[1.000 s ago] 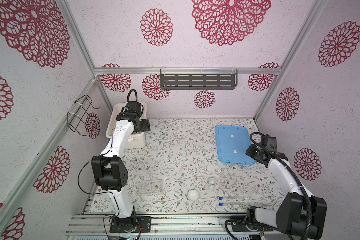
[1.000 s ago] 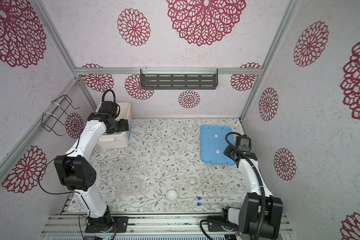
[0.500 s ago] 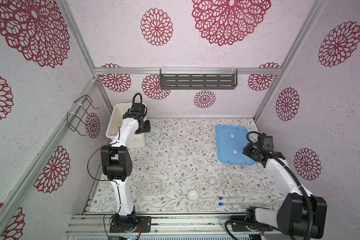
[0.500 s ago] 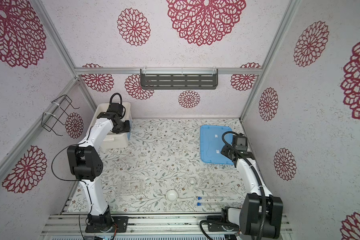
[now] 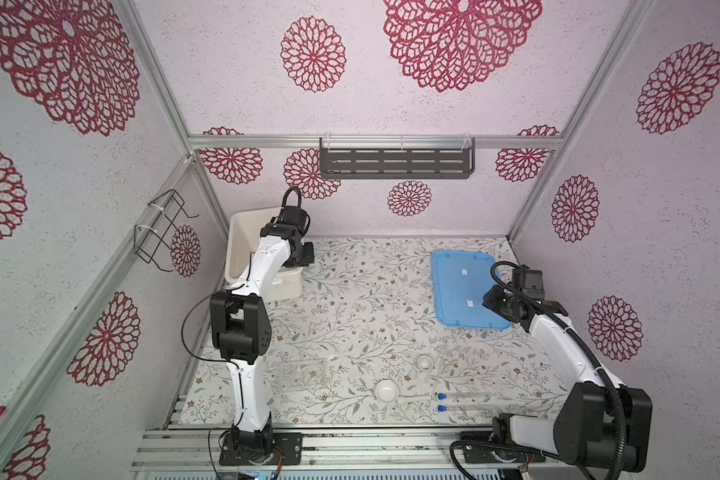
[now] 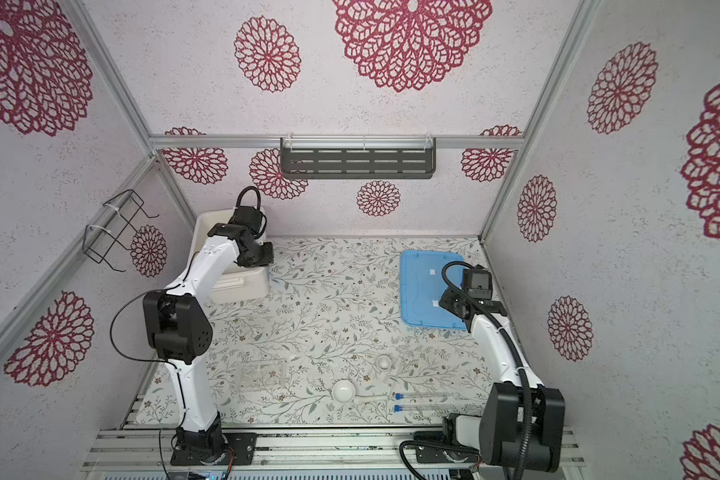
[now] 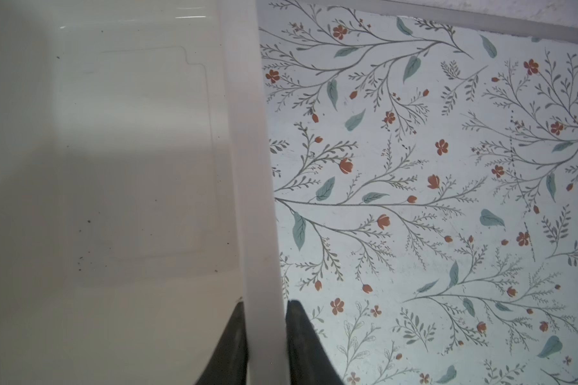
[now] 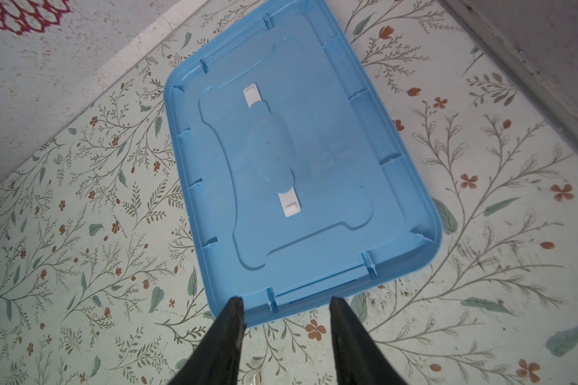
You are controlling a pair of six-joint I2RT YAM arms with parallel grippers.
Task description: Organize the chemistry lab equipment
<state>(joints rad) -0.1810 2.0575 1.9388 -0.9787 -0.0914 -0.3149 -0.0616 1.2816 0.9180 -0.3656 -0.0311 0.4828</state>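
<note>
Left hand (image 7: pixel 264 303): closed on the rim wall of the tub (image 7: pixel 247 133), one finger inside, one outside.
Right hand (image 8: pixel 286 301): fingers apart, holding nothing, over the short edge of the blue lid (image 8: pixel 314 166), which lies flat, well apart from the tub.
Equipment: all on the surface (image 5: pixel 371 299), well apart from the tub, toward the arm bases. The rack (image 5: pixel 304 374) is closest to the tub, then the larger bowl (image 5: pixel 386 390) and smaller bowl (image 5: pixel 425 361). The pestle (image 5: pixel 412 400) lies just beside the larger bowl, and the two capped tubes (image 5: pixel 468 397) are farthest.
Tube axis: parallel, side by side, blue caps toward the larger bowl.
Nearer arm: we judge the right arm nearer the tubes and the left nearer the rack.
Containers: the tub is bare where we see into it, the rack holds no tube, and both bowls look empty.
</note>
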